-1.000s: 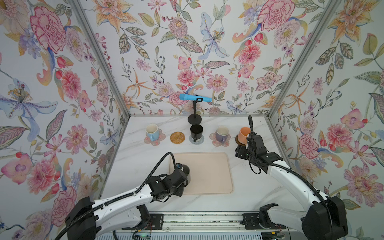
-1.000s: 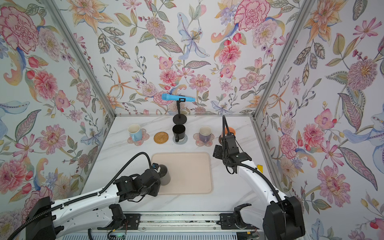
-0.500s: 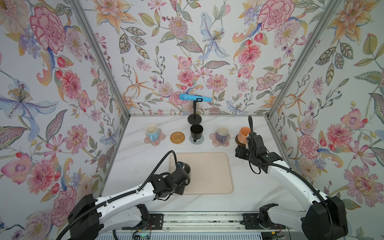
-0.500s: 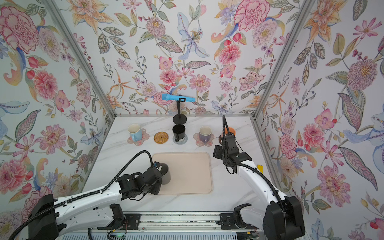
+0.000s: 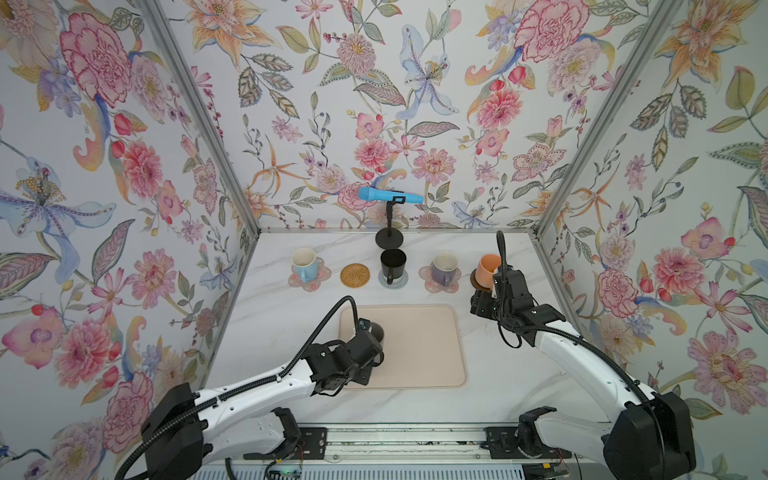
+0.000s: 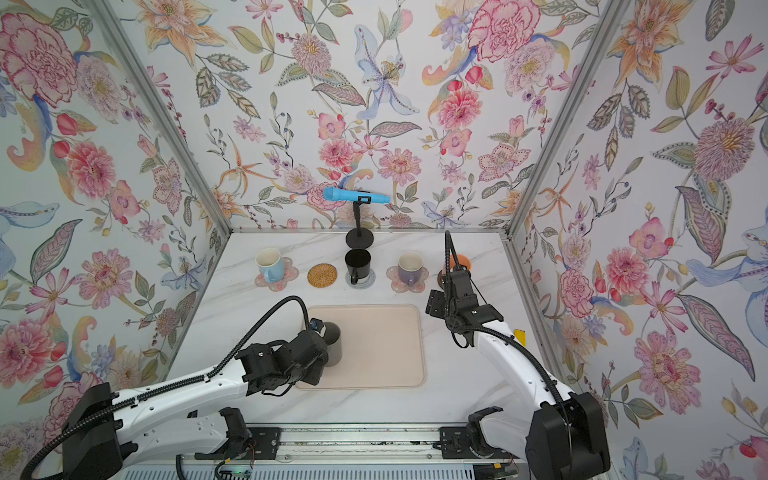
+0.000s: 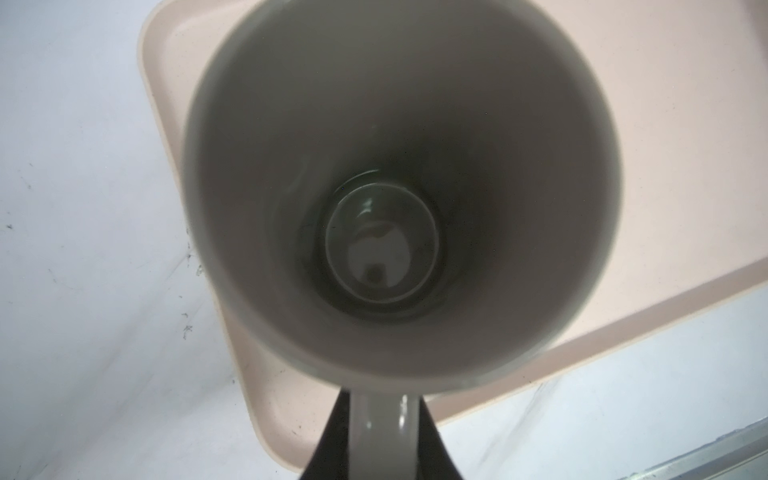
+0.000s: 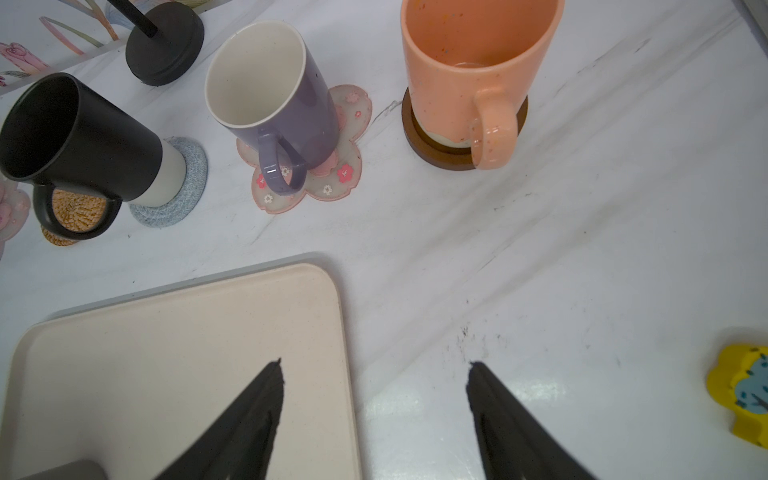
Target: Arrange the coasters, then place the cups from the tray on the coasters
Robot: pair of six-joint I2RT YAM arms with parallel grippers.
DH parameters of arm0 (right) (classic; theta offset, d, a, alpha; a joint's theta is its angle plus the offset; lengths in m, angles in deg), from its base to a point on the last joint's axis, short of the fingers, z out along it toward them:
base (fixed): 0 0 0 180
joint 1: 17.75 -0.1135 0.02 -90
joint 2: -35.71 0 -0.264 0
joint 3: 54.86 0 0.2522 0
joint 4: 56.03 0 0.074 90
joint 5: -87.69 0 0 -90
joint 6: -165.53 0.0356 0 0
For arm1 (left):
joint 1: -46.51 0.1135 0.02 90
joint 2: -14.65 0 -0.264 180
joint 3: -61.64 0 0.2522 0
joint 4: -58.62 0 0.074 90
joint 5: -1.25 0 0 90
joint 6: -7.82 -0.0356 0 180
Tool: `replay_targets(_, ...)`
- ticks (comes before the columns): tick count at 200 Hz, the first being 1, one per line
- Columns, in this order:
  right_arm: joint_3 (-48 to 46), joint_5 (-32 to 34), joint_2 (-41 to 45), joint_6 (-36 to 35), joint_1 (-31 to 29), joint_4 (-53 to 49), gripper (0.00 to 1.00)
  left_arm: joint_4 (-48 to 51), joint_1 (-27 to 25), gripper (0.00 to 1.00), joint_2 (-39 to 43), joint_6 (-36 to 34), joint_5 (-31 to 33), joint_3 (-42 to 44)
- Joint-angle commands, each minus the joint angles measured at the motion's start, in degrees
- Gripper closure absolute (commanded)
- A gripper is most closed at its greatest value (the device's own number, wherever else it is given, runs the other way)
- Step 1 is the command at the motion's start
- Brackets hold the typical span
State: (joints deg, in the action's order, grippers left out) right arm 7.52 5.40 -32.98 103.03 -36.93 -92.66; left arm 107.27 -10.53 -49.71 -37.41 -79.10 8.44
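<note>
My left gripper (image 7: 384,419) is shut on the handle of the grey cup (image 5: 376,330), holding it upright over the left edge of the beige tray (image 5: 415,345). Along the back, the light blue cup (image 5: 303,264) stands on a pink flower coaster (image 5: 318,281). The black cup (image 5: 392,262) stands on the grey-blue coaster (image 5: 400,281), the purple cup (image 5: 444,266) on a pink flower coaster (image 5: 428,279), and the orange cup (image 5: 487,266) on the dark brown coaster (image 5: 476,281). The rattan coaster (image 5: 354,275) is bare. My right gripper (image 8: 374,365) hangs open over the tray's far right corner, holding nothing.
A black stand base (image 5: 389,239) carrying a blue microphone (image 5: 388,195) stands at the back wall, right behind the black cup. A small yellow object (image 8: 744,390) lies near the right wall. Floral walls enclose the table on three sides.
The left gripper has carried the grey cup a little toward the back and right along the tray's left edge. The right arm has not moved.
</note>
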Motion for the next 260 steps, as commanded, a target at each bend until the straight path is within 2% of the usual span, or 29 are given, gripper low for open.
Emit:
replay_targets(1,0.9,-0.5,-0.4,0.3,0.3,0.0,0.28,0.5,-0.5,1.0,0.1,-1.1,2.4,-2.4)
replay_targets(197,0.0,-2.8,-0.3,-1.1,0.5,0.1,0.28,-1.6,-0.4,1.0,-5.8,-4.5,6.4,-10.4)
replay_targets(260,-1.0,-2.9,0.5,-2.0,1.1,0.1,0.28,-2.1,0.0,1.0,-8.3,-5.5,5.3,-12.9)
